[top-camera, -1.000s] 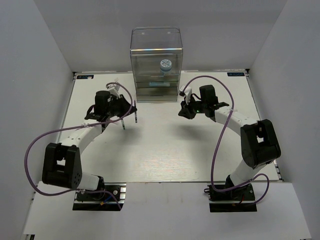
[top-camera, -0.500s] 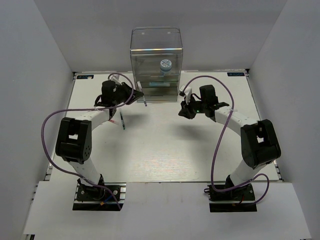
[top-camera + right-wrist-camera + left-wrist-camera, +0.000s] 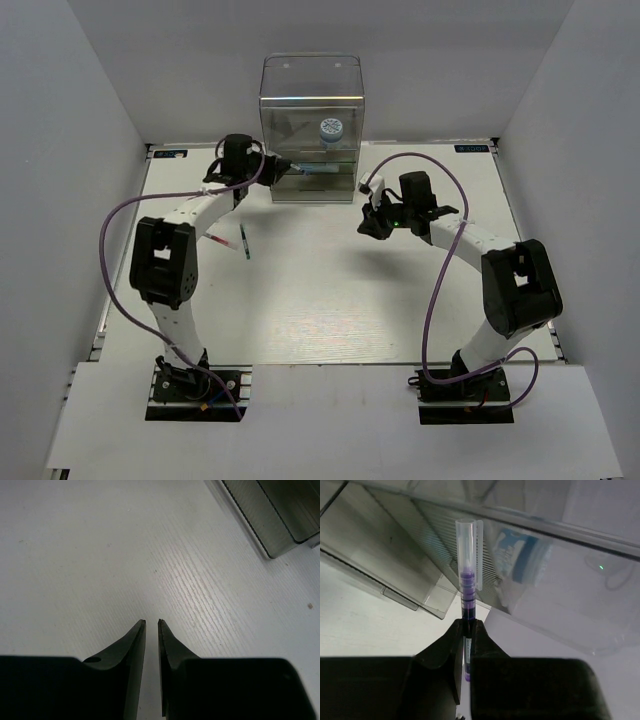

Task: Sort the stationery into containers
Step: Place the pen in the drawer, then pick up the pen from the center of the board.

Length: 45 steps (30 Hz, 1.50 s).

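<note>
We are at the delivery step: our left pincer (image 3: 466,626) is clamped on a clear-capped purple pen (image 3: 466,587), its tip close to the clear drawers (image 3: 400,565) of the cabinet (image 3: 312,100). Next we likely need to line it over a drawer, then release. Our right pincer (image 3: 151,623) hangs barely parted and empty over the bench (image 3: 75,555).

The tall clear cabinet (image 3: 312,75) stands upright at the far edge of the table (image 3: 320,300), with shallow drawers (image 3: 300,186) stacked in its lower part. A blue-and-white patterned roll (image 3: 331,130) sits in its upper space. Two thin pens, one red and one dark teal, lie on the table, left of the cabinet's front. A purple clear-capped pen (image 3: 466,580) is pinched in the left pincer (image 3: 466,625), cap end toward the drawers.
</note>
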### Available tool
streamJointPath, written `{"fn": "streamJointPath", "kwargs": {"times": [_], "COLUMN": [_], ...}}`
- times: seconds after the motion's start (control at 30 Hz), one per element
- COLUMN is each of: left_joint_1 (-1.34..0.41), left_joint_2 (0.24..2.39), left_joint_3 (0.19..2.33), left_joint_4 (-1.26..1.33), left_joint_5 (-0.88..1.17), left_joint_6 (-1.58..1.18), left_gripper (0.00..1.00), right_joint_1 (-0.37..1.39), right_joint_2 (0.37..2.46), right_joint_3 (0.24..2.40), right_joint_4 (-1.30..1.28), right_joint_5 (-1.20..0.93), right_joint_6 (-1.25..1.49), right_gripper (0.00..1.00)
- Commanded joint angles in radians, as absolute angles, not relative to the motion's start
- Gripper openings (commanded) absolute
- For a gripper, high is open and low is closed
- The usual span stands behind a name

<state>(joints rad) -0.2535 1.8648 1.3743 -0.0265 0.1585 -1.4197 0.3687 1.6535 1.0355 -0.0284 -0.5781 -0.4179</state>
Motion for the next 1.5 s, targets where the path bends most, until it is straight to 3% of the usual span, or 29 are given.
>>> {"fn": "streamJointPath", "kwargs": {"times": [0.0,0.27,0.37,0.53,0.67,0.77,0.93,1.03,1.13,1.17,1.27,1.37,1.4,1.43,1.47], "left_joint_1": [-0.268,-0.290,-0.299,-0.308,-0.317,-0.318,-0.318,-0.318,-0.318,-0.318,-0.318,-0.287,-0.287,-0.287,-0.287], "left_joint_2": [1.946,2.055,2.094,2.117,2.126,2.126,2.054,1.953,1.863,1.792,1.665,1.456,1.331,1.263,1.196], "left_joint_3": [1.466,1.574,1.621,1.666,1.666,1.666,1.605,1.524,1.450,1.427,1.277,0.979,0.926,0.872,0.765], "left_joint_4": [-0.190,-0.221,-0.230,-0.242,-0.242,-0.242,-0.175,-0.121,-0.133,-0.187,-0.265,-0.284,-0.299,-0.299,-0.299], "left_joint_5": [0.119,0.143,0.143,0.143,0.143,0.152,0.175,0.209,0.192,0.174,0.051,0.005,-0.067,-0.089,-0.106], "left_joint_6": [-1.512,-1.588,-1.597,-1.615,-1.615,-1.615,-1.615,-1.533,-1.328,-1.262,-1.059,-0.968,-0.968,-0.968,-0.968], "left_gripper": [0.00,0.03,0.10,0.36,0.49,0.54,0.54,0.54,0.54,0.54,0.58,0.65,0.79,0.85,0.88], "right_joint_1": [0.365,0.365,0.365,0.364,0.364,0.364,0.367,0.370,0.379,0.386,0.419,0.468,0.480,0.520,0.534], "right_joint_2": [1.608,1.591,1.594,1.594,1.594,1.595,1.598,1.605,1.617,1.647,1.754,1.827,1.833,1.859,1.894], "right_joint_3": [1.042,1.019,1.017,1.020,1.020,1.020,1.029,1.045,1.080,1.094,1.219,1.313,1.334,1.373,1.425], "right_joint_4": [-0.017,-0.017,-0.017,-0.017,-0.020,-0.025,-0.037,-0.055,-0.099,-0.148,-0.327,-0.374,-0.336,-0.334,-0.333], "right_joint_5": [-0.583,-0.568,-0.568,-0.569,-0.568,-0.571,-0.575,-0.618,-0.701,-0.725,-0.772,-0.723,-0.686,-0.666,-0.626], "right_joint_6": [-0.400,-0.405,-0.406,-0.407,-0.410,-0.416,-0.445,-0.509,-0.609,-0.639,-0.747,-0.697,-0.677,-0.664,-0.588], "right_gripper": [0.22,0.22,0.22,0.22,0.22,0.24,0.26,0.36,0.81,0.90,0.90,0.90,0.83,0.74,0.41]}}
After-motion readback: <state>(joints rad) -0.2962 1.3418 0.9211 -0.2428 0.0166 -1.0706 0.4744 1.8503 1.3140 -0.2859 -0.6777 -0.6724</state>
